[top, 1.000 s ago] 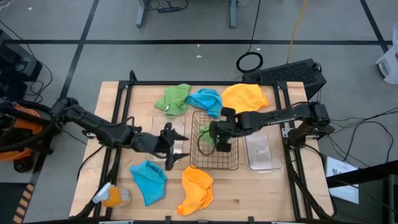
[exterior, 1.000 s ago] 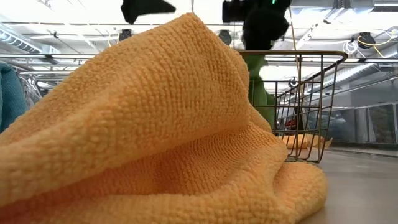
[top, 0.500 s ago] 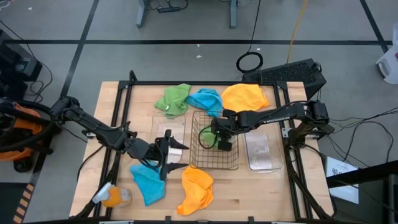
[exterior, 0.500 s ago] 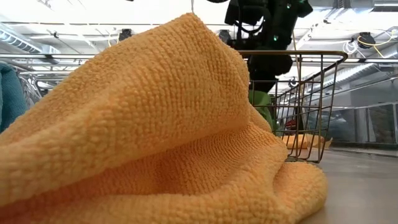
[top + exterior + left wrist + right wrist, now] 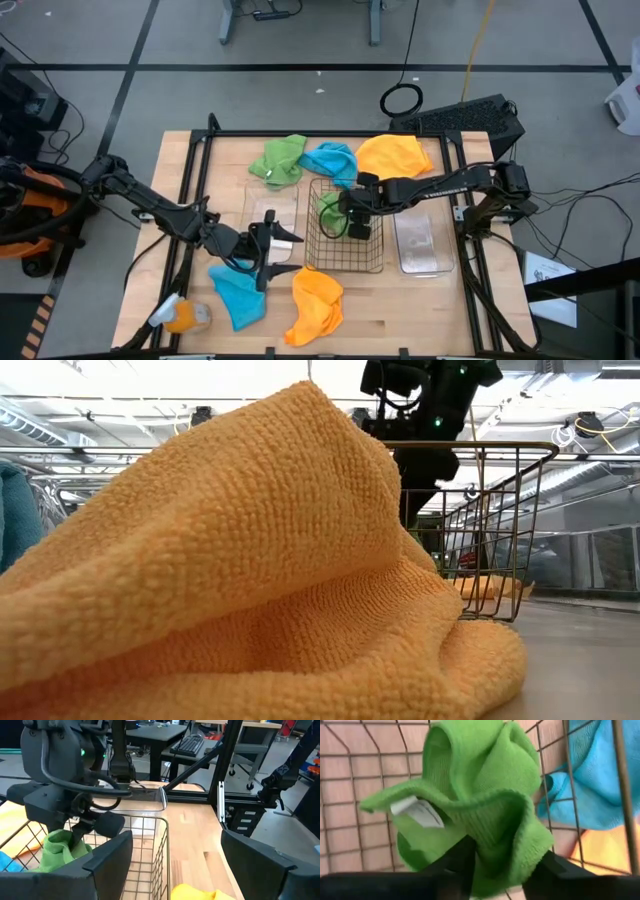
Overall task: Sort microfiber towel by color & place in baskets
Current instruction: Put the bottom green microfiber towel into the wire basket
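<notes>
High view: six towels [image 5: 301, 158], three baskets [image 5: 346, 240].

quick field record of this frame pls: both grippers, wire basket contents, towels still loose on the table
right gripper: over the wire mesh basket, jaws parting around a green towel
left gripper: jaws open, holding nothing, above the near blue towel
basket contents: that green towel only
clear plastic basket: no towel in it
loose towels: green towel, blue towel, orange towel at the far edge; blue towel, orange towel near edge
</notes>
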Controlling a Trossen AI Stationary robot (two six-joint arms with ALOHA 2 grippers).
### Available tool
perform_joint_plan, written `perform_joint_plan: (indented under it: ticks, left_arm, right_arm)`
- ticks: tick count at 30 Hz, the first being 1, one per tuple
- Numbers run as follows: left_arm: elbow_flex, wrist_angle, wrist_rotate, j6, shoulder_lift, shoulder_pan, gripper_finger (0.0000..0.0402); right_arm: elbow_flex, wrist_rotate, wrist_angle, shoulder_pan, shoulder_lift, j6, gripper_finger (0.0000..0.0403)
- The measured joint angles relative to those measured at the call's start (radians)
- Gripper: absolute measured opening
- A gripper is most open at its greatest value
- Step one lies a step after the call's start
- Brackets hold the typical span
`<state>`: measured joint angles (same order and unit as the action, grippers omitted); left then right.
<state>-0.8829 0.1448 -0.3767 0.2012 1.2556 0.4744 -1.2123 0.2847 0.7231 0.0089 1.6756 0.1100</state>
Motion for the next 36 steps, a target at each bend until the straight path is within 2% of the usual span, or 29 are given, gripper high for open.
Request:
perform_joint_plan:
  ticks: [7,14,17,20,26,29,36]
  left_arm:
    - [0.0,0.003,0.0,-0.002,0.001,-0.001,0.0308]
    - [0.0,0.003,0.0,-0.002,0.001,0.0,0.0308]
    - [0.005,0.003,0.001,-0.004,0.001,-0.001,0.0308]
    - [0.006,-0.002,0.001,-0.005,0.001,0.0,0.0308]
    - [0.006,0.006,0.001,-0.005,0.001,-0.001,0.0308]
    - [0.006,0.006,0.001,-0.005,0.001,-0.001,0.0308]
    - [0.006,0.006,0.001,-0.017,0.001,-0.001,0.0308]
  right_arm:
    - [-0.104,0.005,0.152,0.0,0.0,0.031,0.018]
    - [-0.139,0.016,0.162,0.009,0.0,0.046,0.0182]
    - [-0.133,0.002,0.153,0.037,0.0,0.067,0.0168]
    - [-0.085,0.012,0.068,0.066,-0.001,0.053,0.014]
    - [0.049,0.082,-0.189,0.051,0.0,0.019,0.0055]
    - [0.106,0.07,-0.272,0.018,0.0,0.016,0.0012]
    - [0.21,-0.002,-0.419,-0.011,0.009,0.034,0.0015]
